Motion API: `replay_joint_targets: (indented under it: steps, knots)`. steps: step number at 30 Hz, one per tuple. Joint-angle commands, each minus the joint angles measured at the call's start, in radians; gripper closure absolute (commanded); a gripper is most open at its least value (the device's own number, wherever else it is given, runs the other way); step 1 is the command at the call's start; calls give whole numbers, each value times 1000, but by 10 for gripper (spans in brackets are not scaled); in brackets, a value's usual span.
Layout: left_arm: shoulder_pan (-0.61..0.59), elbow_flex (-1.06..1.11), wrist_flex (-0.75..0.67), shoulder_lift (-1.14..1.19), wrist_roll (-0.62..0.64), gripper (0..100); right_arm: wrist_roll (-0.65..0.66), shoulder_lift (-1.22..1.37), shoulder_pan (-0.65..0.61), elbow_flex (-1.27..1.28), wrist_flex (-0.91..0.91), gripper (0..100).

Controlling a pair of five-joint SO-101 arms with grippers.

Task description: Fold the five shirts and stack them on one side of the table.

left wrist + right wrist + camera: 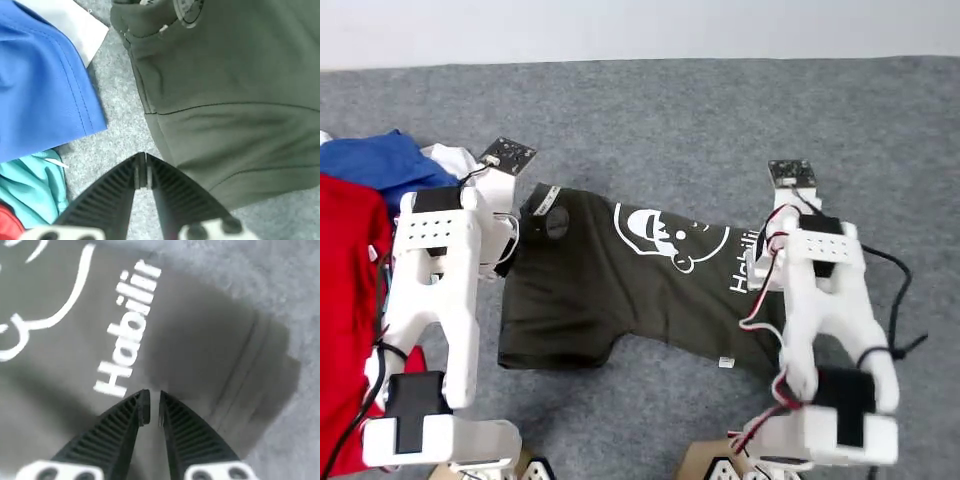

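Note:
A dark olive shirt [620,290] with a white print lies folded in half lengthwise in the middle of the grey table. My left gripper [141,172] is shut with nothing in it. It hovers over bare table just beside the olive shirt's [230,100] collar-side edge. In the high view the left gripper [508,255] sits at the shirt's left edge. My right gripper [150,409] hangs over the olive shirt [190,340] beside the white lettering, its fingers a narrow gap apart and holding nothing. The high view places the right gripper [760,268] at the shirt's right end.
A heap of other shirts lies at the left: blue [380,165], red [345,290] and white [455,160]. A teal one [30,185] shows below the blue one [35,85]. Bare grey table stretches behind and to the right of the olive shirt.

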Motion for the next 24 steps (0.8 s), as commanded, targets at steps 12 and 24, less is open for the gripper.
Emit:
replay_joint_targets:
  steps: [12,24]
  knots:
    - [-3,-12,-12,-49,9,997,63,340,142,-489,30,953]
    - [11,-90,94,-46,8,996,63,317,101,-671,317,953]
